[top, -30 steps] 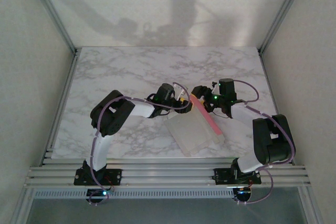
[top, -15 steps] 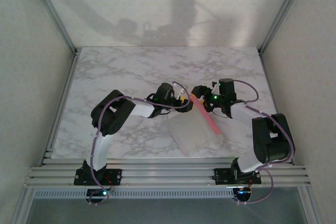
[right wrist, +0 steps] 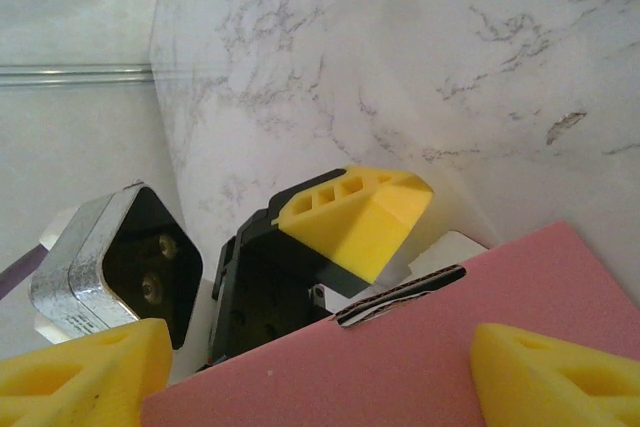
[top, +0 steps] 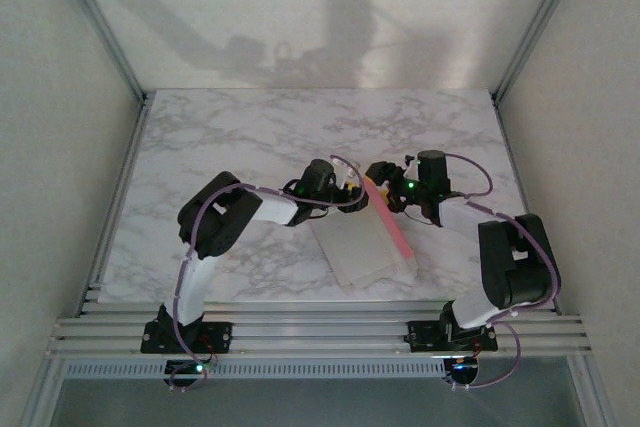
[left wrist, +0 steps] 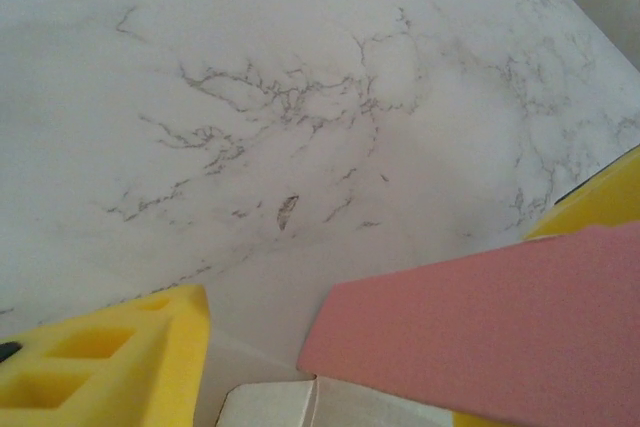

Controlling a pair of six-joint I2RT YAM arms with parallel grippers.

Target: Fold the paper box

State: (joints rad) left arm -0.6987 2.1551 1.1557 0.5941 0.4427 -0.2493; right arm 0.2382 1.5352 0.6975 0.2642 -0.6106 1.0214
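Pink flap (top: 390, 222) of the paper box (top: 360, 252) has nudged leftward; left gripper (left wrist: 390, 277) and right gripper (right wrist: 320, 372) stand spread astride it. Fold seemingly advancing.

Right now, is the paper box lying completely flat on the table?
No, the paper box has a pink flap standing up from its white panel.

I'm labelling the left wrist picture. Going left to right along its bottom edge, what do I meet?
Yellow finger, then the paper box: first its white tab, then its pink face. The other yellow finger overlaps the pink face, so I leave it out.
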